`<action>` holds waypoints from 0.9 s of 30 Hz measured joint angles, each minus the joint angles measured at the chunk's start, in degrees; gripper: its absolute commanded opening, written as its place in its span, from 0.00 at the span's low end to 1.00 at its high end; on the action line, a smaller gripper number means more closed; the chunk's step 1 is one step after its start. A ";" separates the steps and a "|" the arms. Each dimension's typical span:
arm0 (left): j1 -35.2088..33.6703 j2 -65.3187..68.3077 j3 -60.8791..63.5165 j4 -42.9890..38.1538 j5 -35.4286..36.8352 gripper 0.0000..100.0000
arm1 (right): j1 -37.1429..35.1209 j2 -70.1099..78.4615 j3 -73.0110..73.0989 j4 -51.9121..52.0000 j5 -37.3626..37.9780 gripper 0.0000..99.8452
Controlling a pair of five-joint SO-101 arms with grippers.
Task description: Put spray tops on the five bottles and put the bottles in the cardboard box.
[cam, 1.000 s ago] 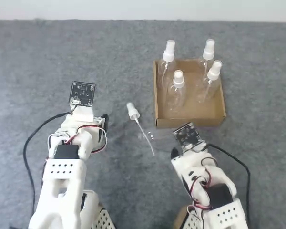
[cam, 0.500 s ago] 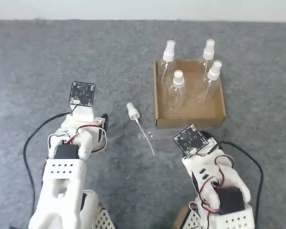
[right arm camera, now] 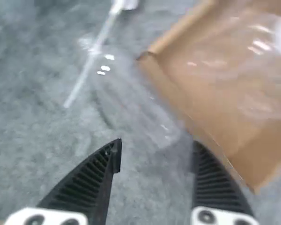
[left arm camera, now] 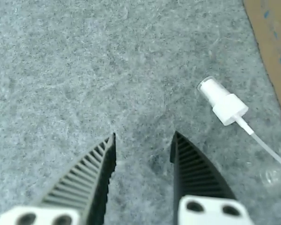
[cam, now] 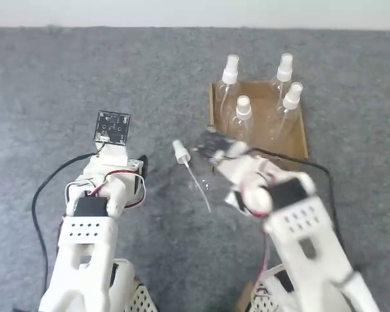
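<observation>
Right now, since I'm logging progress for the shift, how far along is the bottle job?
Done: four capped bottles stand in the cardboard box. In hand: nothing held; the right gripper hovers open near the fifth bottle, lying uncapped on the carpet. Left: fit the loose spray top beside it, then box that bottle.

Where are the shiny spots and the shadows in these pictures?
High view: soft, even light, with only a little shade inside the box. Left wrist view: a dim shadow on the mat near the spray top. Right wrist view: small white glints on the clear bottle lying on the mat, and pale streaks of glare over the box.
</observation>
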 measured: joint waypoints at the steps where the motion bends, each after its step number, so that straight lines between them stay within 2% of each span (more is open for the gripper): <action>1: 0.09 0.00 0.00 0.00 0.00 0.17 | -1.58 3.16 -1.41 0.00 0.62 0.29; 4: 1.23 0.00 0.35 0.00 0.00 0.17 | -6.77 10.29 -4.66 0.00 2.46 0.30; 8: 1.14 0.00 0.62 0.00 0.00 0.17 | -10.29 15.21 -6.33 -0.70 3.16 0.30; 24: 1.32 0.00 0.62 0.00 -0.18 0.17 | -11.08 27.78 -6.33 -10.99 5.45 0.30; 27: 1.32 0.00 0.62 0.00 -0.18 0.17 | -11.08 29.19 -6.95 -11.08 5.80 0.26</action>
